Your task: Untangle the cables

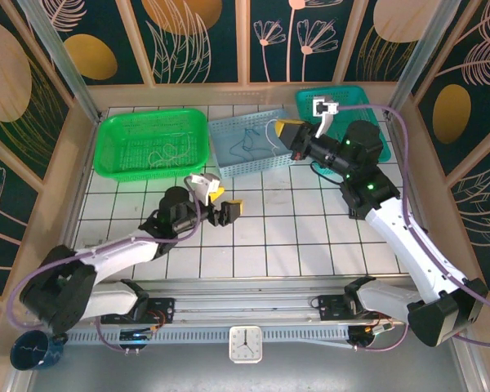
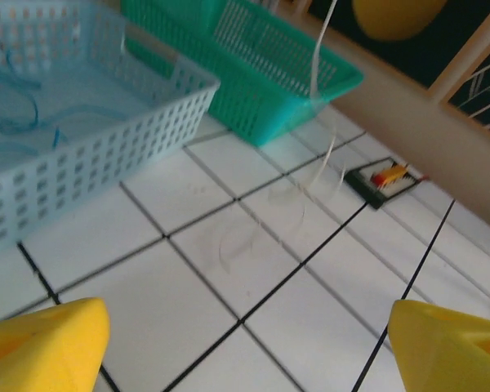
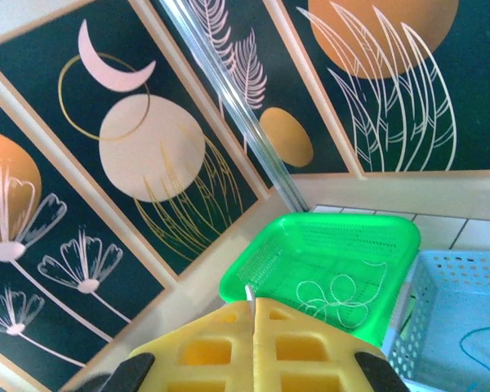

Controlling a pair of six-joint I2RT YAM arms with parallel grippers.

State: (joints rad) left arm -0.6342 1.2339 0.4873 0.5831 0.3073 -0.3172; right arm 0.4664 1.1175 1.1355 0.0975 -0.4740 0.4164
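Cables sit in three places. Blue cable (image 1: 247, 145) lies alone in blue basket (image 1: 215, 149). One pale cable (image 1: 170, 153) is coiled in green basket (image 1: 151, 114). That reads as one colour per basket.

The third, the hanging cable (image 2: 313, 77), runs down from my right end effector (image 3: 254, 314). Its fingers are pressed together on the cable's top end, and a short white stub pokes out at the seam. The lower end rests in loose loops on the surface (image 2: 188, 286), between the blue basket and a small black part (image 2: 388, 180) on the tiles.

My left end effector (image 1: 225, 202) hovers low over the tiles, fingers wide apart with nothing between them, aimed toward those loops.

Judgement: holding the cable high lets its own weight pull the loops out, so kinks show before it is binned. The left is placed low and open to take the slack end if a loop knots.

Risk: the wire is thin and pale on white tile, so it is easy to miss, and it could snag on the basket wall. I cannot make out what is in the teal basket (image 1: 351, 94).
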